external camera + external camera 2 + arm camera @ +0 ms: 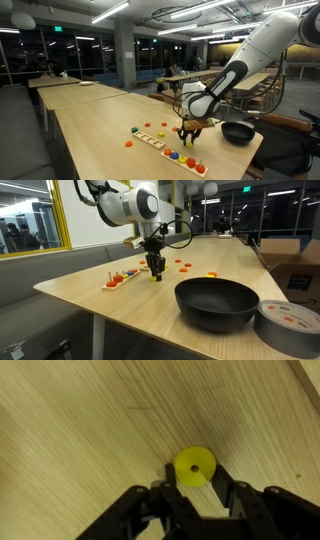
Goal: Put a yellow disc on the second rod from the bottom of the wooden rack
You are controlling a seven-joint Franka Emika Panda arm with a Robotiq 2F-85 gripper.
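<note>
A yellow disc (194,466) with a small centre hole sits between my gripper's (194,482) two black fingers, which press on its edges, low over the wooden table. In both exterior views the gripper (188,134) (155,274) points straight down at the tabletop, with yellow showing at its tips. The wooden rack (160,141) (120,279) is a narrow pale board with short pegs and coloured discs. It lies just beside the gripper.
A black bowl (238,132) (217,303) stands on the table past the gripper. A tape roll (290,321) lies by the bowl. Loose orange and yellow discs (184,264) (211,275) lie on the table, and one orange disc (128,143) lies near the rack's end.
</note>
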